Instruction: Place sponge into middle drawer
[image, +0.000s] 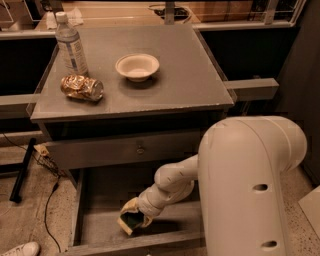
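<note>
**Camera view.** Grey flat-topped counter with a closed grey drawer front, bearing a small round knob, under its front edge. Below this front, the middle drawer, a wide shallow grey wooden box with low side walls, stands pulled out toward the camera, and much of its flat floor is bare.

The cream-white jointed robot arm reaches from a large rounded white housing near the counter's front right corner. It runs down and leftward into the open drawer. The gripper is inside the drawer box, below the middle of the counter's front edge and near the drawer's own front wall. Its fingers are opening around the small rectangular sponge, which has a dark green scrub layer on pale yellow foam. The sponge is tilted, low over the drawer floor; whether it touches the floor cannot be told.

On the counter:
- A clear plastic water bottle stands upright near the far left corner.
- A crushed shiny gold-brown can lies on its side by the left edge, just in front of the bottle.
- A shallow round cream bowl sits midway between the left and right edges, toward the far edge and apart from the can.

On the speckled floor beyond the counter's left edge are a dark cable and a white shoe.
</note>
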